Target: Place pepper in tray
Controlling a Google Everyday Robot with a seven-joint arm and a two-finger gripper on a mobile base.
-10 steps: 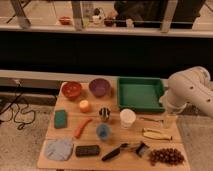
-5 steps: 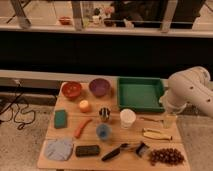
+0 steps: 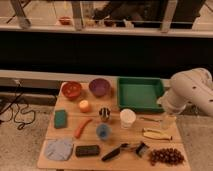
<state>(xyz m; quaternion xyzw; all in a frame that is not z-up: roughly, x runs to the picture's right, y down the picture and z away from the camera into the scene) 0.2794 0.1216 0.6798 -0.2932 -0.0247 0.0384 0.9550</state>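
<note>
Camera view: a wooden table (image 3: 122, 138) seen from above its near edge.
Near edge: a blue cloth (image 3: 59, 149) at the near left corner, then a dark block (image 3: 87, 150), a black-handled tool (image 3: 115, 153) and a bunch of grapes (image 3: 166, 156) at the near right corner.
Pepper: the pepper (image 3: 83, 127) lies flat on the left half of the table, between a green sponge (image 3: 61, 118) and a blue cup (image 3: 103, 131), well apart from the tray.
Pepper axis: slanted, from near-left to far-right; I cannot tell which end is the tip.
Middle: a white cup (image 3: 127, 118), and an orange (image 3: 84, 105) just beyond the pepper.
Gripper: the gripper (image 3: 169, 120) hangs over the right edge of the table, pointing down, fingers spread apart with nothing between them.
Far edge: a red bowl (image 3: 72, 90), a purple bowl (image 3: 99, 87) and the tray (image 3: 159, 91) at the far right corner.
Arm: the white arm (image 3: 192, 90) reaches in from the right, bent down at its end beside the tray's right side.
</note>
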